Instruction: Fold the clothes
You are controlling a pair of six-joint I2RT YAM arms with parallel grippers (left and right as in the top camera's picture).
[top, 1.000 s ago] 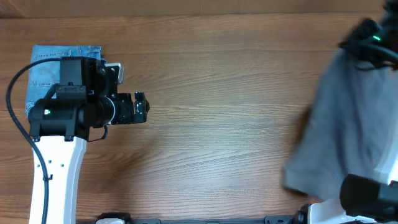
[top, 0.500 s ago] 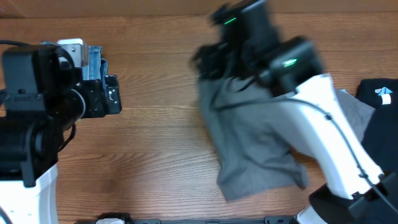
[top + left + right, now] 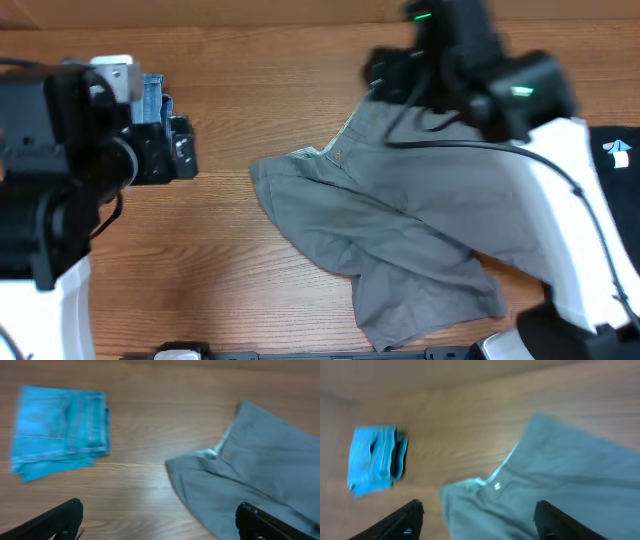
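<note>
Grey shorts (image 3: 400, 250) sprawled, left gripper (image 3: 157, 512), right gripper (image 3: 479, 507) spread empty, blue shorts (image 3: 60, 430) whole only from wrists

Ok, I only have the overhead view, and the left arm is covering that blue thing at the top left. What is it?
Observer: Blue denim shorts, folded and lying flat on the table.
Operator: Do they touch the grey ones?
Observer: No. The left wrist view shows bare wood between them and the grey shorts.
Operator: Is the right gripper holding cloth?
Observer: No. The right wrist view shows the right gripper with its jaws wide apart above the waistband and no cloth pinched between them.
</note>
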